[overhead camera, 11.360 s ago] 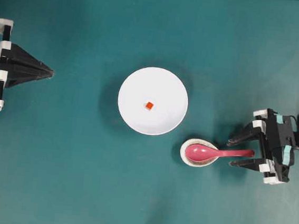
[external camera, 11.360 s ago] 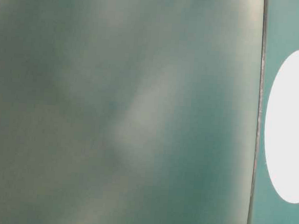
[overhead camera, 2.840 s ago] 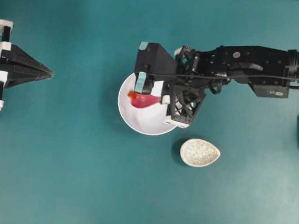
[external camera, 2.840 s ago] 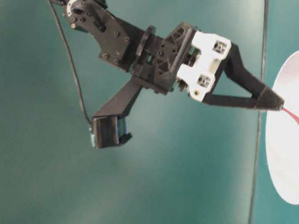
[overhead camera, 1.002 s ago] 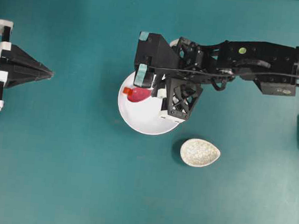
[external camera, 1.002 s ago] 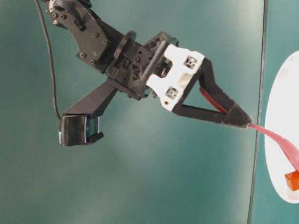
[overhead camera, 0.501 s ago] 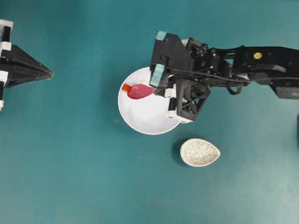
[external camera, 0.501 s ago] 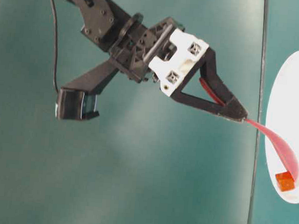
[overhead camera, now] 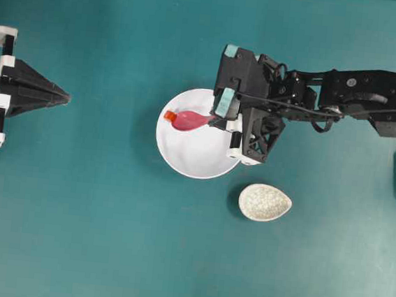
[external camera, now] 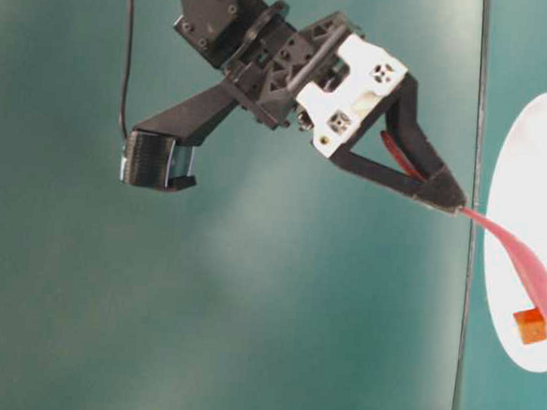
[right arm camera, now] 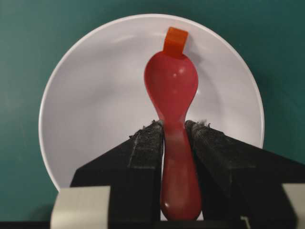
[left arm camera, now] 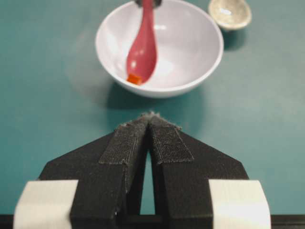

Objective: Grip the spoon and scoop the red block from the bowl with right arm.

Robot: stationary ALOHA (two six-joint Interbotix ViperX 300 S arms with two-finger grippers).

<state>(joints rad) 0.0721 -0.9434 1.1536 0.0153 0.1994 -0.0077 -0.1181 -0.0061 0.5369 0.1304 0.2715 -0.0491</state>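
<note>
The right arm's gripper (right arm camera: 174, 131) had its jaws clamped on the handle of the spoon (right arm camera: 172, 90), so the grip was done. The scoop hung over the bowl (overhead camera: 197, 155), near the counter's middle, and the red block (right arm camera: 175, 40) sat at the spoon's tip against the bowl's wall, not yet in the scoop. Scooping remained. The left gripper (left arm camera: 148, 125) rested with jaws together.

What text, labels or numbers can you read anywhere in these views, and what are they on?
No readable text in any view.
The spoon, red block, bowl and speckled dish are unmarked.
The right arm carries small coloured dots, no legible characters.
</note>
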